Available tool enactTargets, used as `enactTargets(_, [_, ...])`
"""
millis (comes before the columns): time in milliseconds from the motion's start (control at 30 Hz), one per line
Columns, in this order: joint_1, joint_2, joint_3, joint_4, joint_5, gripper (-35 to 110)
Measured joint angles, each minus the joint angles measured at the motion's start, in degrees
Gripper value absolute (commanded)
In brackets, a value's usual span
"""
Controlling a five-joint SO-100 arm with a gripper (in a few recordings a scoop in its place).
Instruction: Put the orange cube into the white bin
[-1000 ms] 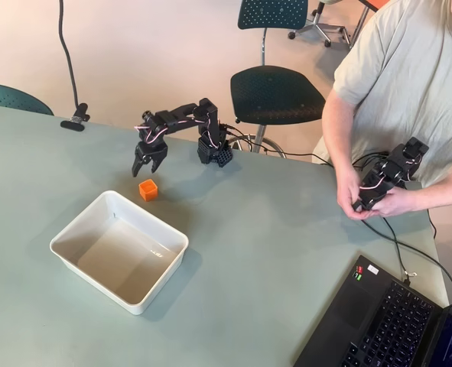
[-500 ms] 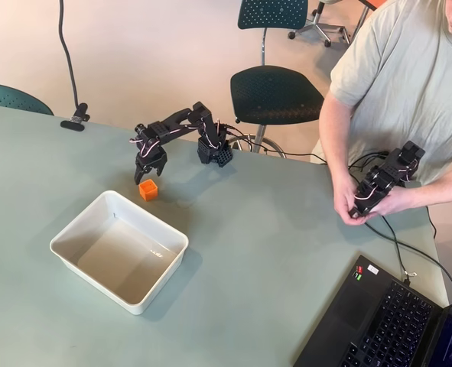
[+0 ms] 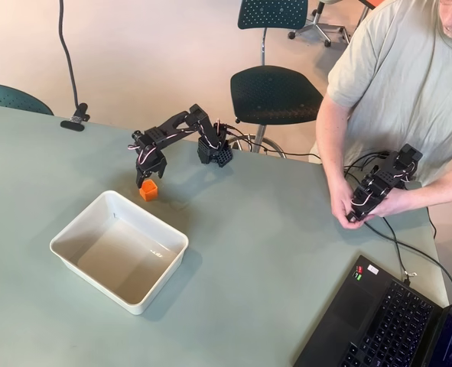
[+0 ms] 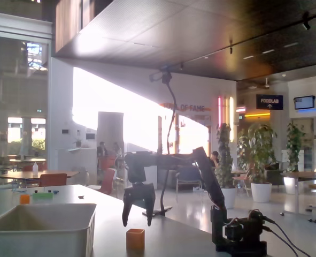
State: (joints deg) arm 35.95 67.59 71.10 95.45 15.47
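A pale green bench (image 3: 287, 229) carries the orange cube (image 3: 148, 189), which sits just off the far rim of the white bin (image 3: 118, 251). The hand (image 3: 144, 180) hangs open right over the cube. The fixed view shows a clear gap between the fingertips and the cube's top (image 4: 136, 239); from overhead they seem to touch.

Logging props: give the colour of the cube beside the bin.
Bright orange, plain faces; the orange cube shows best in the overhead view.
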Motion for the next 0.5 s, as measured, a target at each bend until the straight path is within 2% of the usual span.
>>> enactTargets(200, [0.0,0.0,0.0,0.0,0.0,60])
enactTargets(500, [0.0,-5.62,0.0,-0.09,0.0,61])
